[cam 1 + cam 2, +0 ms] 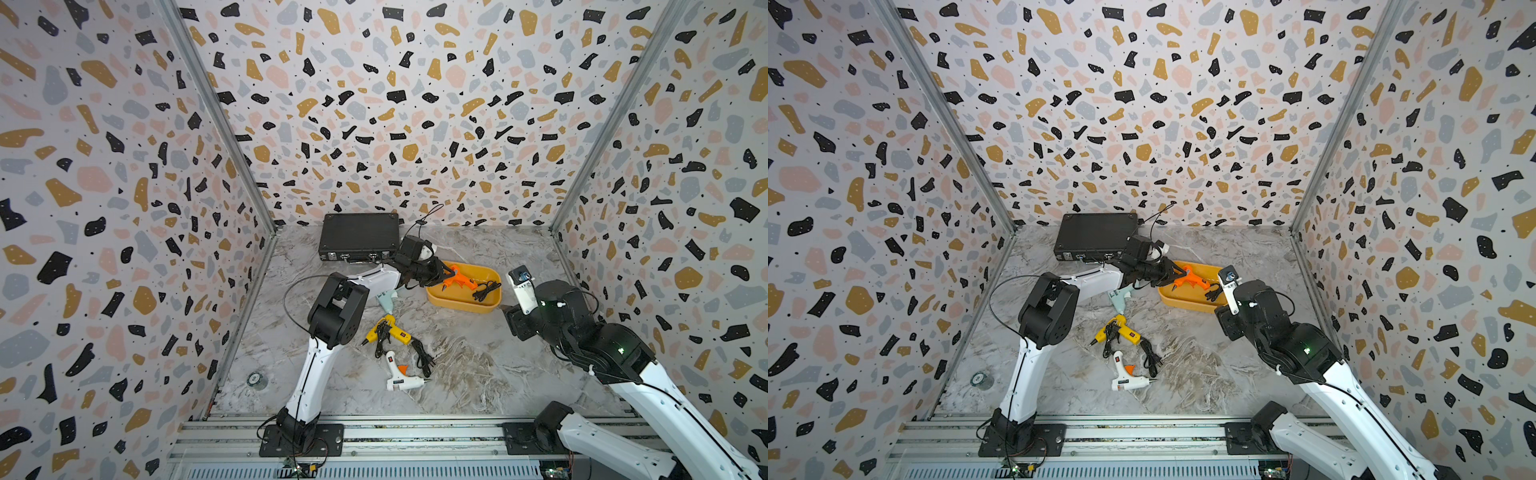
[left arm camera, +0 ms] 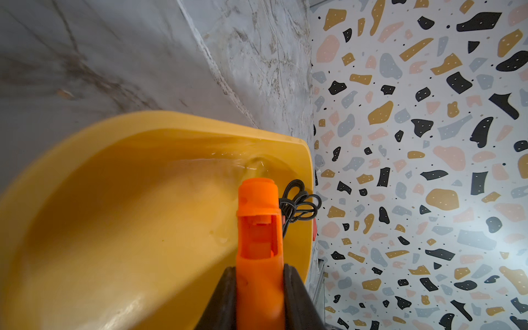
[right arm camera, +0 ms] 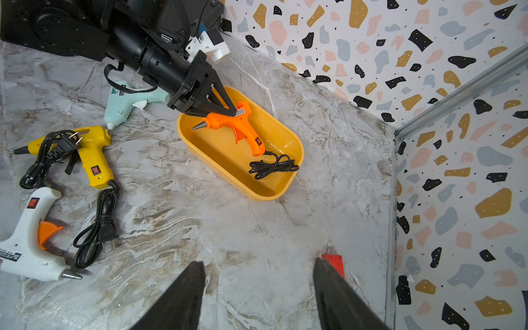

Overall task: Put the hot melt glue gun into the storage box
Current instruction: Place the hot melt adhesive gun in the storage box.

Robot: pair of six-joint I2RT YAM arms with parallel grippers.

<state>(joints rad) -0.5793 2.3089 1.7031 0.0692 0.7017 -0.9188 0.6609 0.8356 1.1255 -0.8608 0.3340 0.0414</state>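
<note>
Glue guns: four. The orange glue gun (image 3: 237, 125) is in the one storage box (image 3: 257, 197), right of centre, its cord coiled in the tray. The left gripper (image 3: 233, 110) is clamped on its barrel. The mint gun (image 3: 123, 105), yellow gun (image 3: 91, 151) and white gun (image 3: 25, 251) lie left of the box. The right gripper (image 3: 258, 265) has its jaws apart and is empty. The guns' stickers are illegible.

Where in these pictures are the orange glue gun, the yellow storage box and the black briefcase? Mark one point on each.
orange glue gun (image 3: 250, 137): right wrist view, on its handle.
storage box (image 3: 217, 153): right wrist view, on its bare floor.
black briefcase (image 1: 359, 232): a top view, on its lid.
</note>
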